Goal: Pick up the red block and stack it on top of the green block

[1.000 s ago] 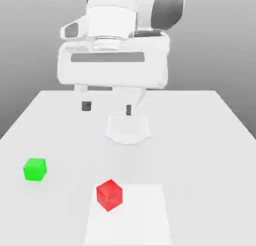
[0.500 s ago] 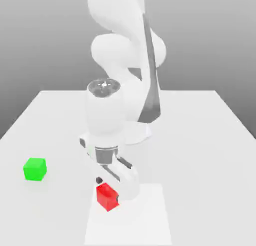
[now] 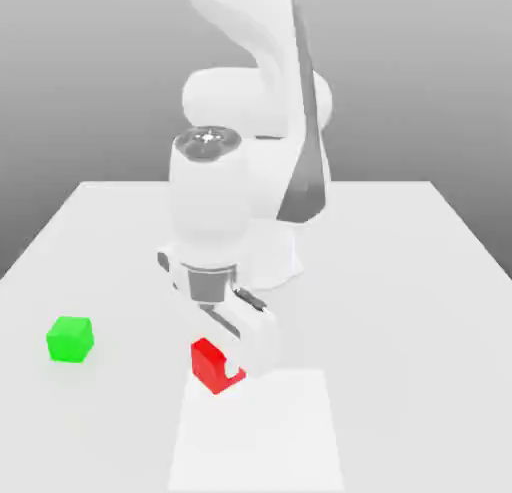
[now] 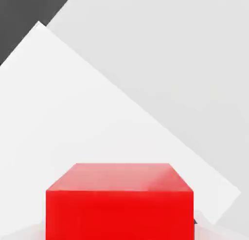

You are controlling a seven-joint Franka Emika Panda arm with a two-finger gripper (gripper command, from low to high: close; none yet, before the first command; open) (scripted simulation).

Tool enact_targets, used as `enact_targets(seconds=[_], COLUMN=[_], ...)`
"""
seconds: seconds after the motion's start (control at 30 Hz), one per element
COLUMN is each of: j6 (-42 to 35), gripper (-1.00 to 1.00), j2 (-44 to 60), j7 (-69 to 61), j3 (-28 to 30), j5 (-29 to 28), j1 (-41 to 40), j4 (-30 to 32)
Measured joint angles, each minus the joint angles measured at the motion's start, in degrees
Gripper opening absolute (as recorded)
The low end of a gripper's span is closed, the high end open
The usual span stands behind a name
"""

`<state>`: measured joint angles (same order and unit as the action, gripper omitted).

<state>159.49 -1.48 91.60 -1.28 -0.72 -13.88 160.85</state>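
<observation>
Red block [image 3: 212,365] is the landmark here: it sits clamped in the claw [image 3: 222,366], raised a little off the worktop [image 3: 400,281], just above the far edge of the lighter rectangular patch [image 3: 260,431] that spreads out on the near side of it. Largest of all, the white arm [image 3: 245,161] rises behind and above the red block, its thick column bending down so the wrist and hand come onto the block from above. The pale grey worktop extends around the red block on all sides. The lighter patch shows again in the hand view [image 4: 87,112] as a bright slanted sheet beyond the red block [image 4: 119,205], which fills the near part of that picture. The claw is closed on the red block, one white finger [image 3: 243,353] pressed against its side. Smallest, the green block [image 3: 70,339] rests on the worktop, well apart from the red block toward the exterior view's left.
</observation>
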Motion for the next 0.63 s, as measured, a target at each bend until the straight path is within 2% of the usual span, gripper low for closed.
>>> enact_targets(seconds=[0.13,0.3,0.37,0.5,0.53,0.63], j6=[-2.71,-5.49,-3.49,3.73,5.23,5.23], gripper=[-1.0,-1.0,-1.0,-1.0,1.0,1.0], j2=[-2.56,-5.11,-2.72,5.09,6.71,6.71], j7=[8.94,19.89,21.57,18.93,18.16,18.16], j3=[5.48,11.76,13.57,12.6,12.02,12.02], j5=[-1.26,-2.37,-1.3,3.5,4.61,4.61], j1=[-11.82,-21.05,-23.04,-24.12,-24.39,-24.38], j4=[-0.22,-0.53,-0.87,-1.28,-1.35,-1.35])
